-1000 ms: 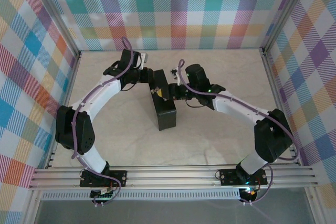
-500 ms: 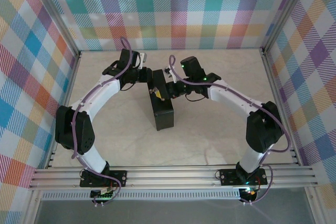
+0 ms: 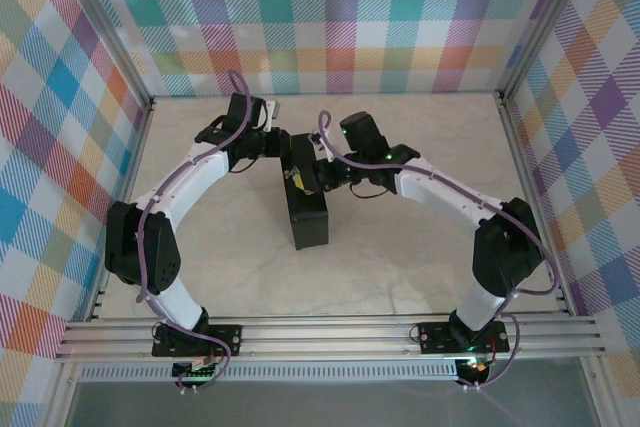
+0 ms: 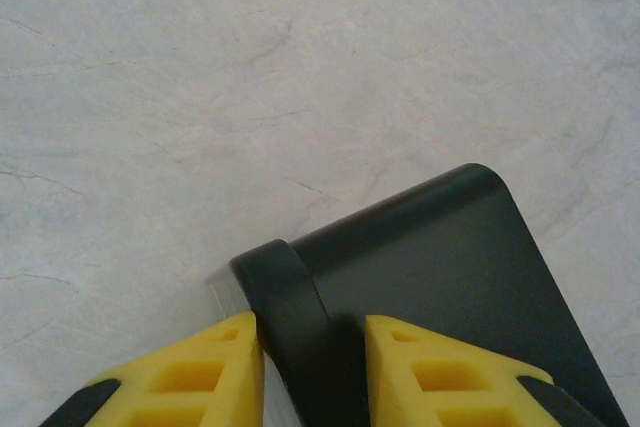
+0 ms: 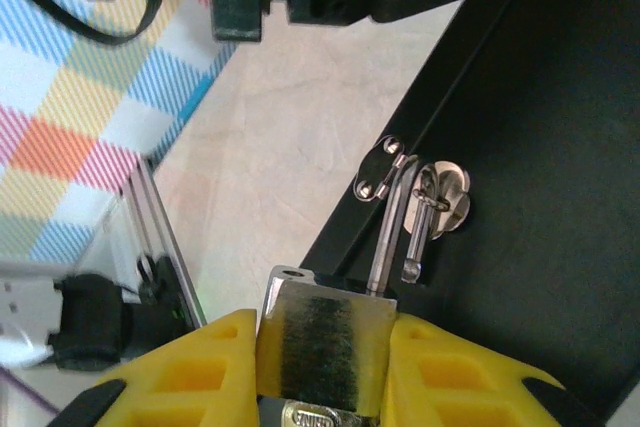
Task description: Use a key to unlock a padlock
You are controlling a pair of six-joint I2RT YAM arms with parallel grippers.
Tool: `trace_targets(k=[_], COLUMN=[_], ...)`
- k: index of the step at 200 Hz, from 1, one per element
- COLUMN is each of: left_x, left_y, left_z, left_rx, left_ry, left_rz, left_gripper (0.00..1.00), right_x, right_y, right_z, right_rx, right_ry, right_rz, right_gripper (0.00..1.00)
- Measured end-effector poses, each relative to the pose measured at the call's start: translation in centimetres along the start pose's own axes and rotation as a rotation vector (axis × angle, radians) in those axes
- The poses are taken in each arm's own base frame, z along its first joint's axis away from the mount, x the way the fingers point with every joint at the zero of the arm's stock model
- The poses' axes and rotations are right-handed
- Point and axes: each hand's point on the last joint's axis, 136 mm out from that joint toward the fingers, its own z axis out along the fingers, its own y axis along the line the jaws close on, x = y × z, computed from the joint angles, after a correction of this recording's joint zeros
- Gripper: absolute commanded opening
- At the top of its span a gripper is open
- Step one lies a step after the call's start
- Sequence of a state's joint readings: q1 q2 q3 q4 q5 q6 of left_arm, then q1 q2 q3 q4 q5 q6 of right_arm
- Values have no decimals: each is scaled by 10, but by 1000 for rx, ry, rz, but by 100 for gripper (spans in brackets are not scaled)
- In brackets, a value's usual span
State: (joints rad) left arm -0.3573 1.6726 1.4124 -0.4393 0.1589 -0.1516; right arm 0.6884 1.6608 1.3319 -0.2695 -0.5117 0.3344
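In the right wrist view, my right gripper [image 5: 322, 322] is shut on the silvery padlock [image 5: 320, 347], one yellow finger on each side of its body. The padlock's shackle [image 5: 385, 237] stands raised out of one hole and hooks through the hasp [image 5: 440, 199] on the side of the black tin box [image 5: 540, 147]. A small embossed metal piece shows at the padlock's lower end; I cannot tell whether it is the key. My left gripper [image 4: 312, 325] clamps the box's far end rim [image 4: 285, 287]. From above, both grippers meet at the box [image 3: 308, 212].
The box lies on a pale marble-look tabletop [image 4: 250, 97] inside a frame with plaid walls [image 3: 340, 17]. Aluminium rails [image 3: 330, 332] run along the near edge by the arm bases. Open tabletop lies left, right and in front of the box.
My right arm has turned its gripper slightly, still holding the padlock. The box's near end has shifted slightly left. My left gripper has narrowed a little on the box end.
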Motion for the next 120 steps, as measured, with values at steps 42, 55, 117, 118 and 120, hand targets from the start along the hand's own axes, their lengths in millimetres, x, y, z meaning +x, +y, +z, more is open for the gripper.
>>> trace_targets(k=[42, 55, 117, 118, 120], left_x=[-1, -1, -2, -2, -2], left_y=[-2, -3, -5, -5, -5], left_z=[2, 3, 4, 4, 4], left_rx=[16, 19, 37, 37, 37], left_ry=[-11, -12, -16, -16, -16], left_rz=[-11, -11, -8, -8, -8], left_gripper=[26, 26, 25, 25, 25], right_x=[-6, -10, -40, -41, -42], right_y=[-3, -2, -18, -18, -19], right_z=[5, 8, 21, 21, 21], right_rx=[7, 2, 57, 58, 62], right_ry=[-175, -227, -335, -337, -340], right_rz=[154, 187, 290, 290, 291], right_gripper=[13, 13, 20, 20, 20])
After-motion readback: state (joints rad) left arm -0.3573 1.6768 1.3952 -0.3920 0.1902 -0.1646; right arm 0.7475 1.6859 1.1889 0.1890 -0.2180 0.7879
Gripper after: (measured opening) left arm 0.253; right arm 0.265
